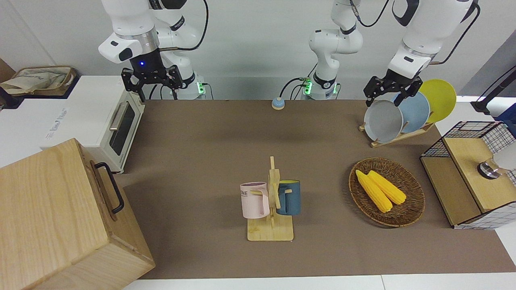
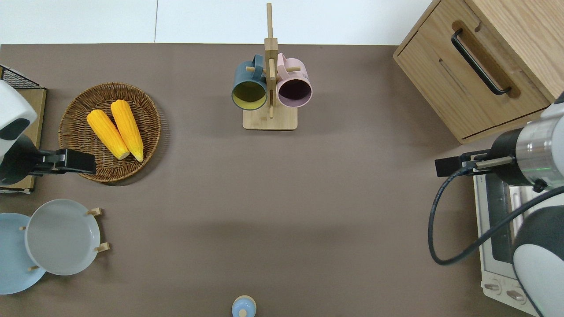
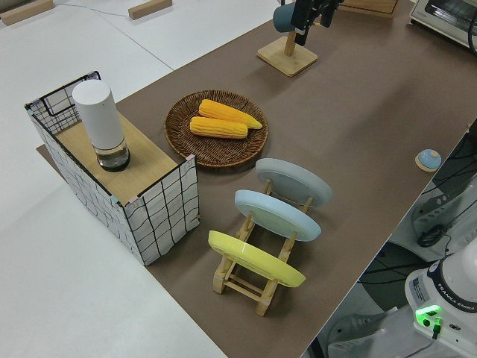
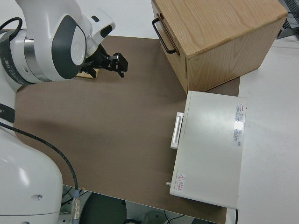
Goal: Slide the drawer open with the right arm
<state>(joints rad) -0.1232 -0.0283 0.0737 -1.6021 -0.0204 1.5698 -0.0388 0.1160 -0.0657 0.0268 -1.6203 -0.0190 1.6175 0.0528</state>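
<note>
The right gripper [image 1: 152, 84] is held wide open and empty above the table beside the toaster oven [image 1: 100, 121], drawer [image 2: 473, 79] untouched, left arm parked.

Pale grained wood drawer [image 2: 473, 86] with matt black metal handle [image 2: 478, 61]; woven wicker basket [image 2: 75, 110]; matt brown table [image 2: 282, 198].

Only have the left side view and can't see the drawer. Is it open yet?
Observer: No. The drawer sits flush in the wooden box, shut.
Operator: Is the right tool on the handle?
Observer: No. The right tool hangs over the table beside the toaster oven, clear of the handle.
Operator: Fingers?
Observer: The front view shows them spread apart, holding nothing.
</note>
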